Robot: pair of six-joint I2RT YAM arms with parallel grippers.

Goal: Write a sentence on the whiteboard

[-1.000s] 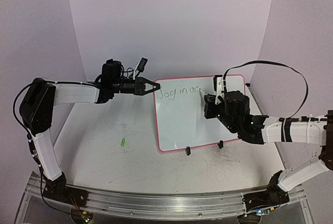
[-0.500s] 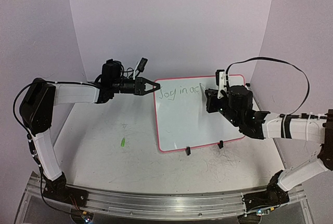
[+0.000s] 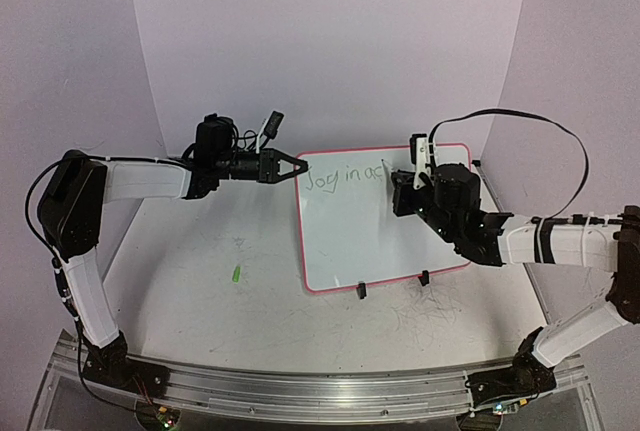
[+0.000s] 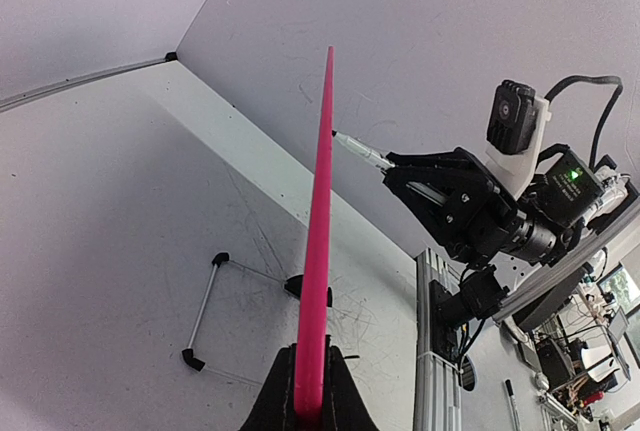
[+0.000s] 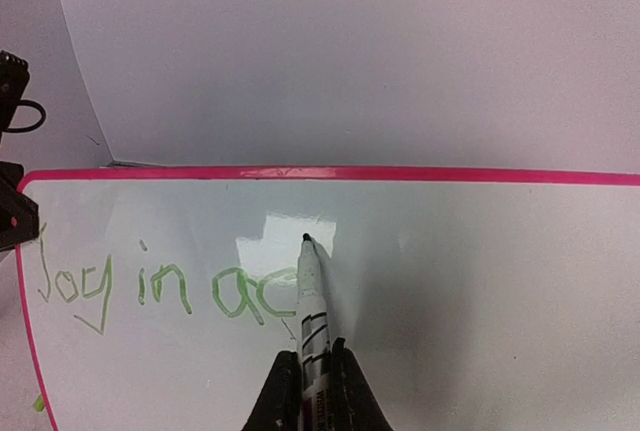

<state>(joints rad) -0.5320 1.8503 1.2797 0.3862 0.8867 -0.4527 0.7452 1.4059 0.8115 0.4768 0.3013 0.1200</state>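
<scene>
Three pale walls (image 3: 330,41) ring a white, grey-scribbled tabletop (image 3: 190,291). Mid-tabletop the whiteboard (image 3: 350,241) stands tilted, left fingers (image 4: 276,406) pinching its 10 o'clock corner; right fingers (image 5: 283,391) clamp a marker (image 5: 312,316) at the 3 o'clock end of the sentence (image 5: 150,286).

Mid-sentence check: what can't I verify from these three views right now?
- Right wrist: the marker in the right gripper hides the stroke after "ac" of the sentence; glare leaves tip contact unclear.
- Top view: the same spot shows just left of that gripper, too small to make out.
- Left wrist: the whiteboard stands edge-on in the left gripper, face unseen.
- Top view: green speck on the table, too small to identify.
</scene>
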